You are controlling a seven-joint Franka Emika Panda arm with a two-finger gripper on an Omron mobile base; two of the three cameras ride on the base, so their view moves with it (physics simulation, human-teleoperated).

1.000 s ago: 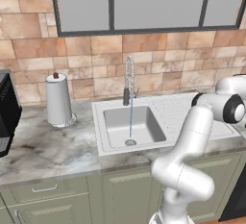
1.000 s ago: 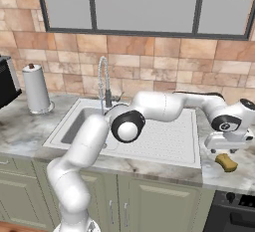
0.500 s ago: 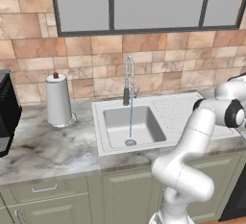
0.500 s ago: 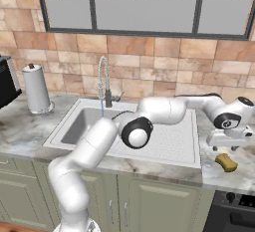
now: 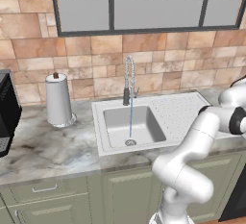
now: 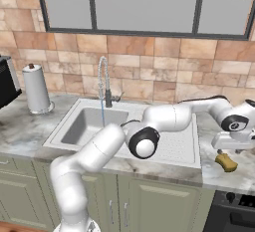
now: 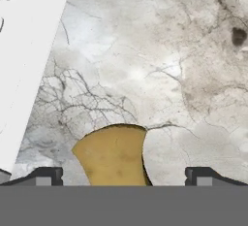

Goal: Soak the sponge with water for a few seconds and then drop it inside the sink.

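- Sponge (image 6: 226, 162) lies flat on the marble counter (image 6: 22, 126), to the right of the sink (image 6: 187, 146), just off the edge of its ribbed drainboard and well apart from the basin.
- Seen from the hand, the sponge (image 7: 114, 154) sits low between the two finger tips, nearer one than the other, with the sink's white edge (image 7: 29, 50) running along one side.
- Gripper (image 6: 230, 147) hangs right above the sponge with its fingers spread wide; nothing is pinched between them, and contact cannot be made out.
- That spread makes sense as a pre-grasp pose: the fingers are set to straddle the sponge before closing.
- Water (image 5: 130, 117) runs in a thin stream from the faucet (image 5: 129, 81) down to the drain, ready for the soaking step, which is not yet begun.
- A paper towel roll (image 5: 58, 99) stands on the counter left of the sink, clear of the work.
- Compared with a second ago, the arm has reached further right and lower, bringing the hand closer over the sponge; the sponge, the stream and the finger spread look unchanged.
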